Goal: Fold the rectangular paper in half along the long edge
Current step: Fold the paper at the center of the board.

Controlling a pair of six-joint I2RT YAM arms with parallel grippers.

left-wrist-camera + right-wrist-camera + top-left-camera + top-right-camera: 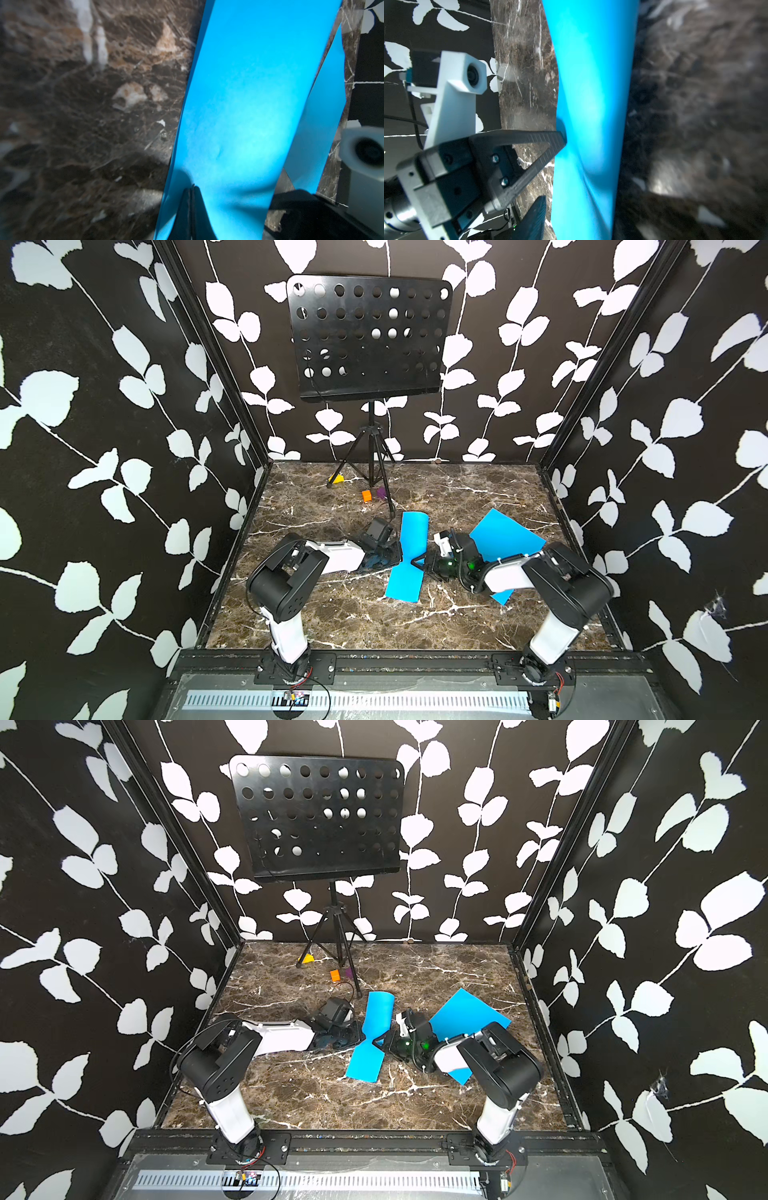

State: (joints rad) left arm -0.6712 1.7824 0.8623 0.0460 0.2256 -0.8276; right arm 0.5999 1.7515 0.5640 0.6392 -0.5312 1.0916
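Blue paper (414,533) runs near-to-far; left jaws press down on its waist.

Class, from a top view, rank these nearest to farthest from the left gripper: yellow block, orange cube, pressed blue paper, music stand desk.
1. pressed blue paper, under the shut fingertips of the left gripper.
2. orange cube, behind it, mid-table.
3. yellow block, farther back by the stand's foot, toward the left.
4. music stand desk, raised high at the back.

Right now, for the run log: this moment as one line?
left gripper: shut, pressing on blue paper | right gripper: beside pressed spot, jaws unclear | fold: not flat, ends flared
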